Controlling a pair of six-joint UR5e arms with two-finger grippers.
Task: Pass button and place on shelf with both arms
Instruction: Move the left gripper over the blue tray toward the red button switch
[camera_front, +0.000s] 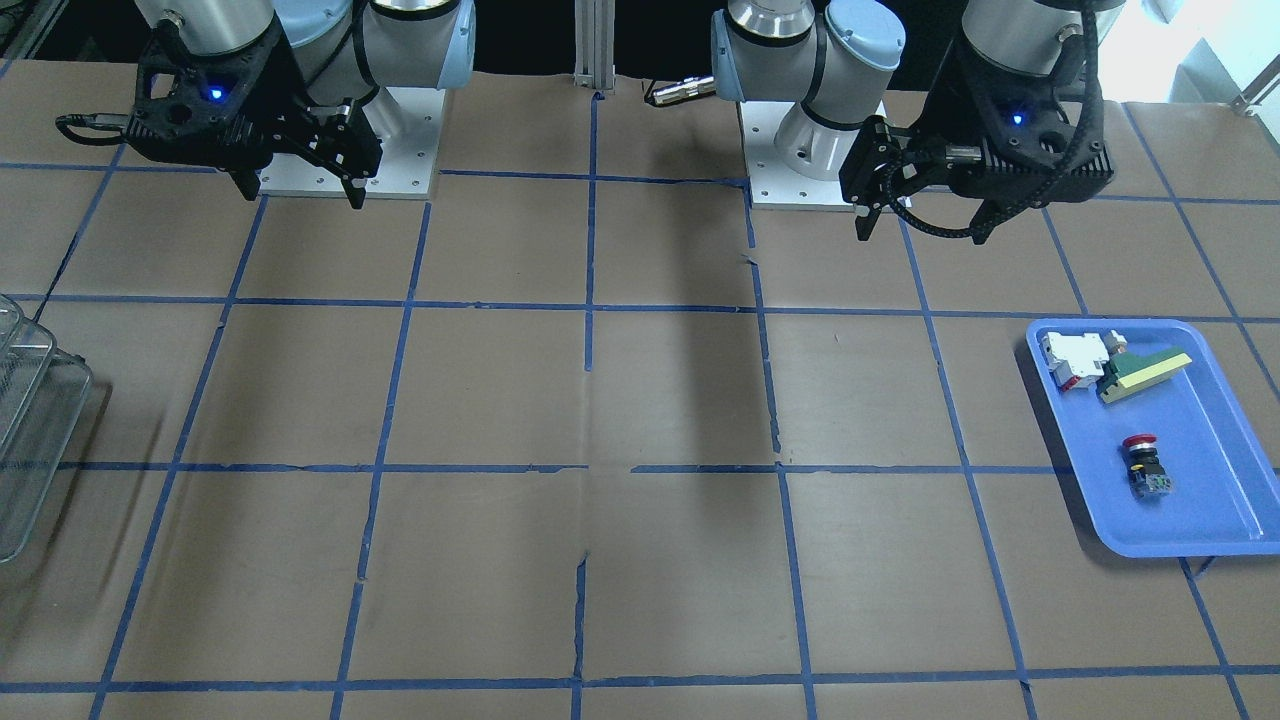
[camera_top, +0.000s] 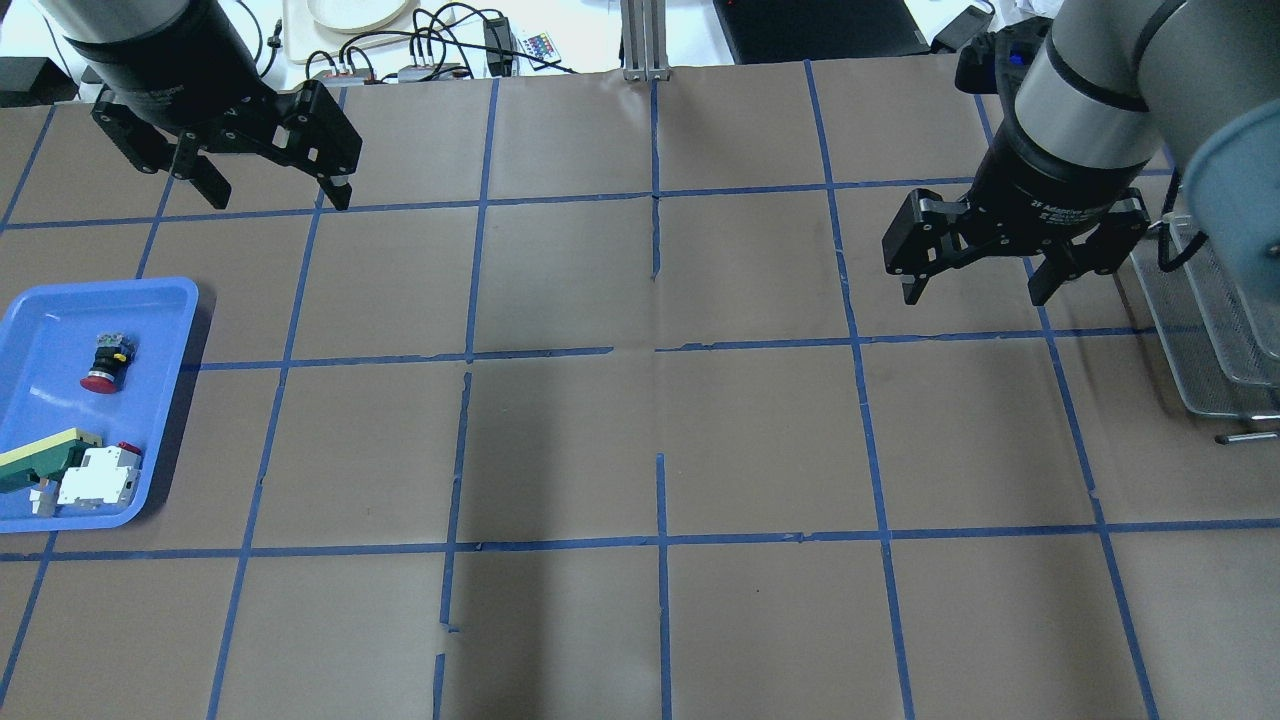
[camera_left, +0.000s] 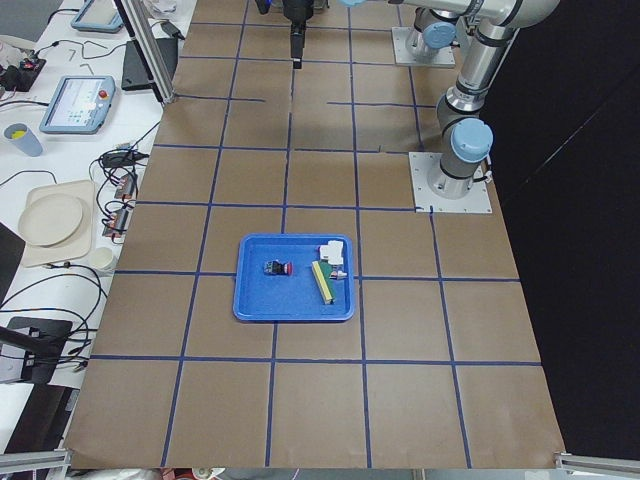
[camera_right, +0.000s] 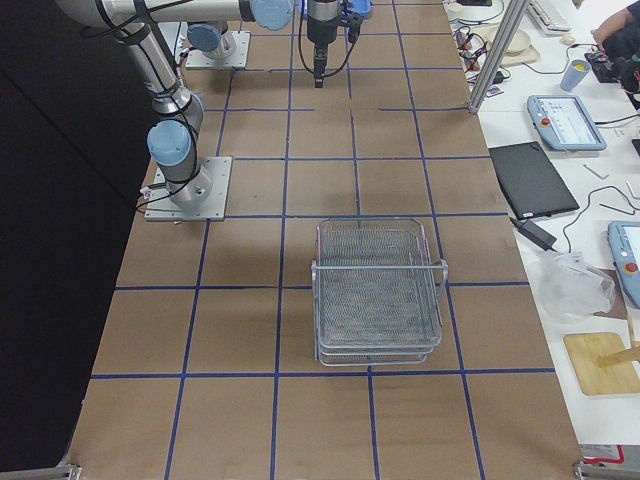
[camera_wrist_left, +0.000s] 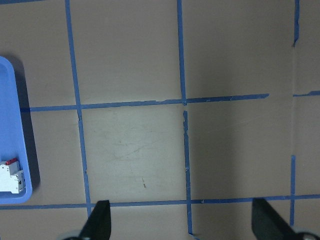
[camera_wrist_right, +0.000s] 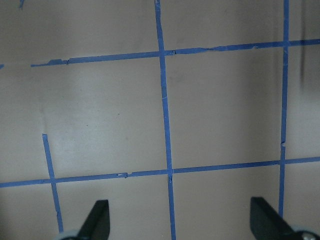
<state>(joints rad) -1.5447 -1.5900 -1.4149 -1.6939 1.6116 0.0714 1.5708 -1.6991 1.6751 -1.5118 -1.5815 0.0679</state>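
Observation:
The button (camera_front: 1143, 462), with a red cap and black body, lies on its side in the blue tray (camera_front: 1215, 520); it also shows in the overhead view (camera_top: 105, 363) and the exterior left view (camera_left: 277, 268). My left gripper (camera_top: 280, 200) is open and empty, hovering above the table beyond the tray, and shows in the front view (camera_front: 922, 232) too. My right gripper (camera_top: 975, 297) is open and empty, just left of the wire-mesh shelf (camera_top: 1200, 340). The shelf (camera_right: 378, 290) stands at the robot's right end of the table. Both wrist views show wide-apart fingers (camera_wrist_left: 100, 220) (camera_wrist_right: 267, 222) over bare table.
A white-and-red block (camera_top: 100, 477) and a green-and-yellow wedge (camera_top: 40, 455) lie in the tray's near end. Brown table covering with a blue tape grid (camera_top: 660, 350). Cables and devices lie beyond the far edge (camera_top: 430, 50).

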